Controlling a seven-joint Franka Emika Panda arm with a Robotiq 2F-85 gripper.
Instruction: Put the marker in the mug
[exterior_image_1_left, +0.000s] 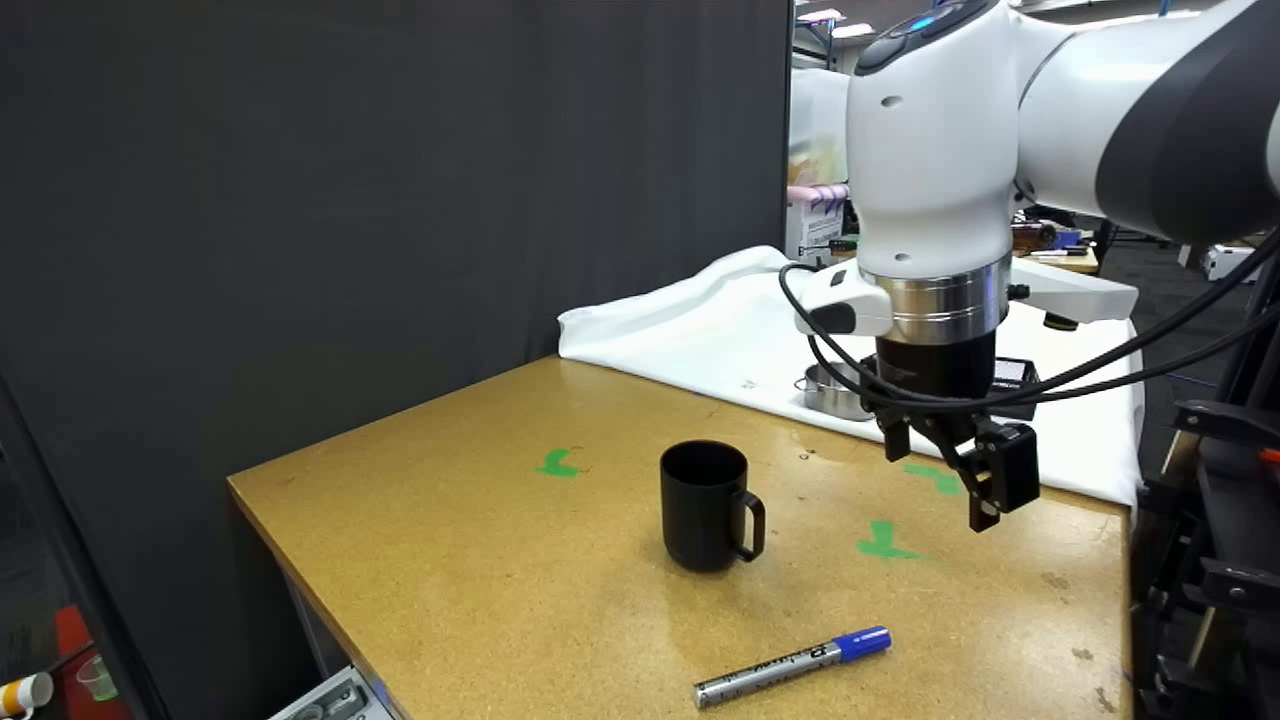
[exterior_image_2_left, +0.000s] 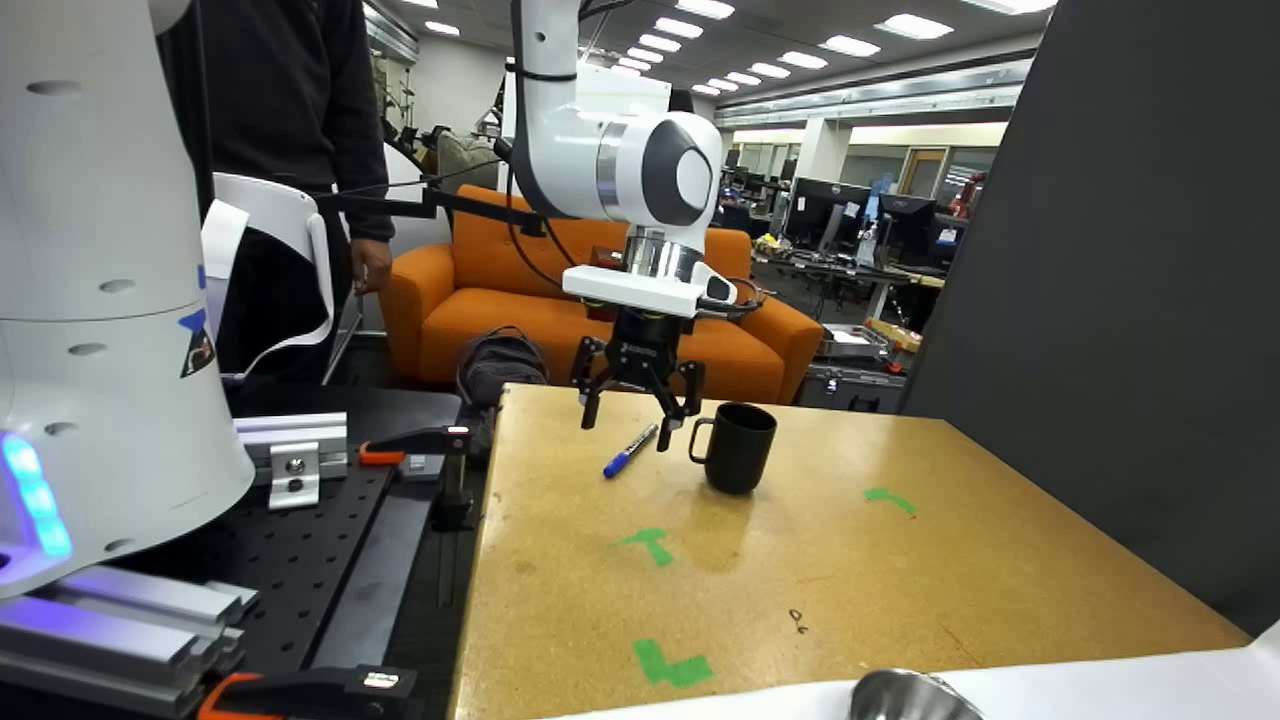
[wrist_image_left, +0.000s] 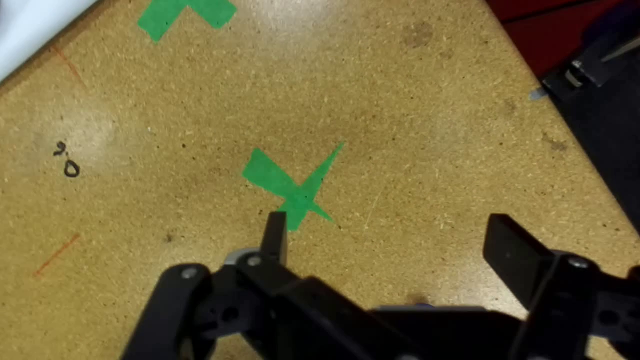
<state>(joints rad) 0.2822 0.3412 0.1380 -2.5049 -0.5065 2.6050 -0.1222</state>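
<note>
Robotic gripper (exterior_image_2_left: 627, 432), fingers spread and holding nothing, hangs above the wooden table (exterior_image_2_left: 790, 545). Left to right in an exterior view, the marker (exterior_image_2_left: 630, 452) lies flat on that table; a careless nudge could roll it away, and a straight descent would probably miss, since in the wrist view the fingertips frame table, not marker. Near it, the black mug (exterior_image_2_left: 742, 452) stands upright, handle jutting left; a low sweep could catch that handle and topple it.

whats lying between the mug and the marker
Only a stretch of bare tabletop separates the mug from the marker, as seen in an exterior view.
</note>
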